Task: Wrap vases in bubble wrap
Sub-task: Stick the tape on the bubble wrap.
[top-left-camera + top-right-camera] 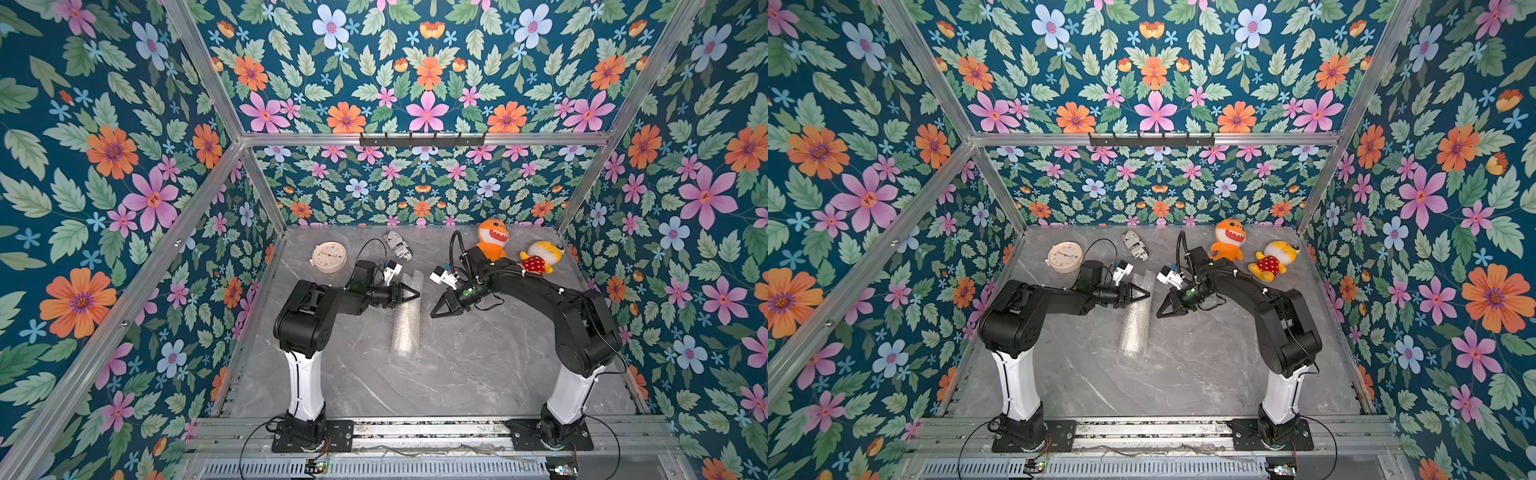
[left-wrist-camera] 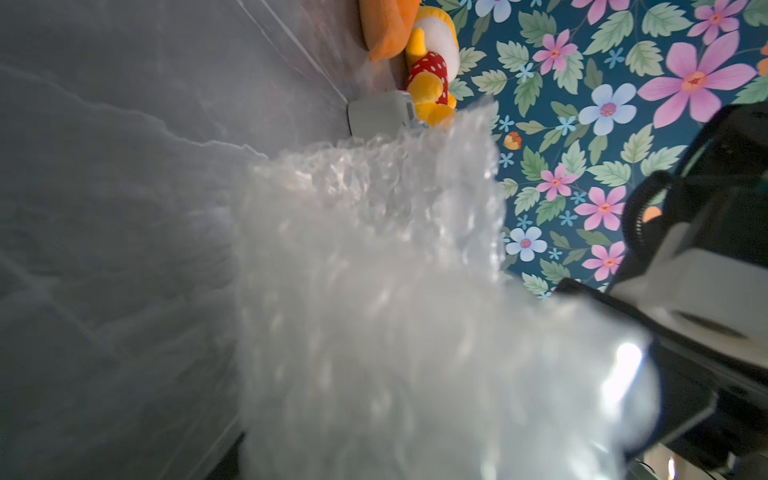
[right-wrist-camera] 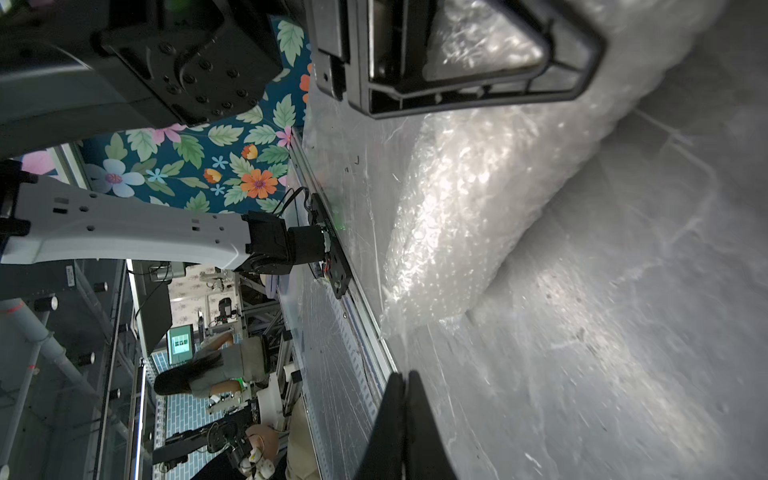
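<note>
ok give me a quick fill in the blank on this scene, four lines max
1. The left gripper has its tip over the rolled ____.
2. The right gripper has its jaws ____.
3. The clock lies on the ____ arm's side.
4. At the back are ____ plush toys.
Missing words: bubble wrap; shut; left; two.
</note>
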Controlling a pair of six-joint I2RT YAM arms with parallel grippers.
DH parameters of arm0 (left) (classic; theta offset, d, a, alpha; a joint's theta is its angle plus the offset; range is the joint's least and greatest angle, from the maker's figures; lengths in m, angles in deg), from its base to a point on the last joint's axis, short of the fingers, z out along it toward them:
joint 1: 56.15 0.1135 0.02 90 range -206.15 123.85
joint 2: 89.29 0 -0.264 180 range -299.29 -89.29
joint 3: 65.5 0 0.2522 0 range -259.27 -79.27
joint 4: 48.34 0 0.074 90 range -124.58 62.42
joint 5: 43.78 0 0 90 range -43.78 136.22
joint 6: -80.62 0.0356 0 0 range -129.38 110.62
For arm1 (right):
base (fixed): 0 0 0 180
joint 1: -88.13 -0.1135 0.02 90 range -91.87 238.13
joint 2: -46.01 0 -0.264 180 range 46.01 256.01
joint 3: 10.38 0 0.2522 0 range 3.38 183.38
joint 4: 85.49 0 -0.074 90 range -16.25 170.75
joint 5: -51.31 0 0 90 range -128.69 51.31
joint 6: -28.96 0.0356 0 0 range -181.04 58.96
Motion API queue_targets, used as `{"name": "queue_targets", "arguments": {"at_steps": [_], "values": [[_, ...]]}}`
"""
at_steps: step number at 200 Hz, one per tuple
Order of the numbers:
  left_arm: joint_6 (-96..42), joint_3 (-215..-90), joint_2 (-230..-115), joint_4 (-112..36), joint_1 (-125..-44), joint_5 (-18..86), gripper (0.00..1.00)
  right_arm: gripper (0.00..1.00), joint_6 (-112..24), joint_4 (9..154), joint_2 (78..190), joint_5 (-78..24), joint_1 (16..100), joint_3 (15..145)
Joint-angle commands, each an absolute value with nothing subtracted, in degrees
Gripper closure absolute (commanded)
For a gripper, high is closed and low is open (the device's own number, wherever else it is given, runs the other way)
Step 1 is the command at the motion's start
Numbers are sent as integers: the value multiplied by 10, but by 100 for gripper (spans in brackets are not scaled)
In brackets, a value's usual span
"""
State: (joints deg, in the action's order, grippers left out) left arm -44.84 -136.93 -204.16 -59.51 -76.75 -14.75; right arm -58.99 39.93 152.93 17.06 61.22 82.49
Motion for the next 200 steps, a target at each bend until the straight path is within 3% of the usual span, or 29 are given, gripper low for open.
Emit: {"name": "queue_targets", "arguments": {"at_steps": [1,67,200], "values": [[-363,-1386,-2040,-499,-767,-133,77,100,-630,352,1561,157,589,869],[-350,-1411,-2057,-470,-765,-133,77,100,-688,250,1642,46,525,992],[-352,-1411,-2058,-470,-765,-129,79,100,-702,240,1655,30,518,1018]]}}
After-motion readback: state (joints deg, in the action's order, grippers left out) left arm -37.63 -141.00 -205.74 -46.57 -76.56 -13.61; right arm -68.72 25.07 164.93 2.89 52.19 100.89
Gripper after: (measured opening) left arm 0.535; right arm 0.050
